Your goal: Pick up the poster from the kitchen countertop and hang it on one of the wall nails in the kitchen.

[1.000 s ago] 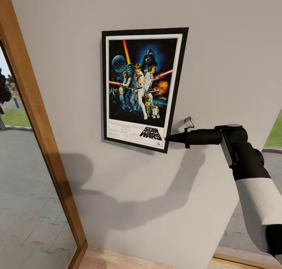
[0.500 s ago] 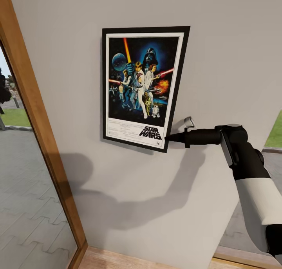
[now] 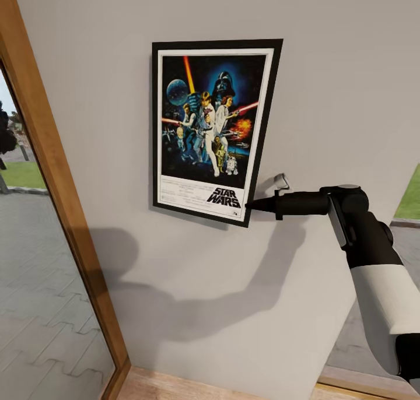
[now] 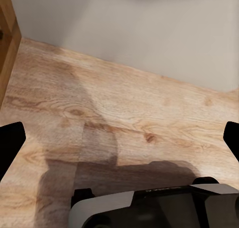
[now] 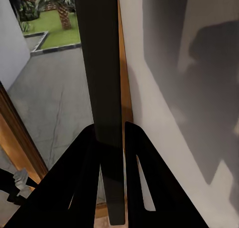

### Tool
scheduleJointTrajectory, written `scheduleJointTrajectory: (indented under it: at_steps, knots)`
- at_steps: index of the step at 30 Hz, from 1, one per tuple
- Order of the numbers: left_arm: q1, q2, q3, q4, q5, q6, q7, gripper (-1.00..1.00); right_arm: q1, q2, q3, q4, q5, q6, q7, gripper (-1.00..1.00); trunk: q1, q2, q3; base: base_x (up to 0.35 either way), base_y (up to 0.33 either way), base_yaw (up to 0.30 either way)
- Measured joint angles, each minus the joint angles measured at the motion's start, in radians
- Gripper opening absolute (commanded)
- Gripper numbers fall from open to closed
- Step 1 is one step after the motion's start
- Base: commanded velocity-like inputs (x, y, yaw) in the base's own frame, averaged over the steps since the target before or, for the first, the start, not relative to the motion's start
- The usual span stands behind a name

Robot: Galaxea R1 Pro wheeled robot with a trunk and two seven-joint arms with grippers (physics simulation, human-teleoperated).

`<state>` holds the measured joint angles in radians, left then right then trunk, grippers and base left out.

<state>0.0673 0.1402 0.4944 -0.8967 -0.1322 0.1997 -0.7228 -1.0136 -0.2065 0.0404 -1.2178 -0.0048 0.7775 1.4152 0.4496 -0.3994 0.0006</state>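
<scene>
- The setting is a plain light-grey wall (image 3: 326,85) with a wood-framed glass door (image 3: 58,190) at about 9 o'clock and a strip of pale wood floor (image 3: 175,388) at 6 o'clock.
- Nearest, at 4 o'clock in the head view, the white and black right arm (image 3: 379,283) reaches up toward the wall.
- In the left wrist view the left hand (image 4: 119,143) hangs over the wood floor with its fingers far apart and nothing between them.
- The right hand (image 3: 252,205) pinches the poster (image 3: 211,133) at its lower right corner; in the right wrist view the fingers (image 5: 142,163) press on either side of the thin black frame edge.
- The poster is held a little off the wall, at about 11 o'clock from the right hand and well above the floor.
- Its long axis runs up and down, the title at 6 o'clock and the picture facing the room; the frame looks close to square with the wall, the right edge slanting a little in this view.
- It looks light, stiff and thin, so it should turn as one piece without bending; the smooth frame may slip in a corner pinch.
- A grip on a side edge seems best, since holding one corner lets the poster swing.
- I cannot make out a nail; if one carries the poster, it is hidden behind it.
</scene>
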Motion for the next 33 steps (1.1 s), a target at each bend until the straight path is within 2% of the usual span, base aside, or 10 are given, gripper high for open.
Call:
scheduleJointTrajectory:
  at_steps: [33]
  knots:
    - [0.0, 0.0, 0.0, 0.0, 0.0, 0.0, 0.0, 1.0, 0.0, 0.0, -0.001, 0.0, 0.0, -0.002, 0.001, -1.0, 0.0, 0.0, 0.0, 0.008, 0.0, 0.0]
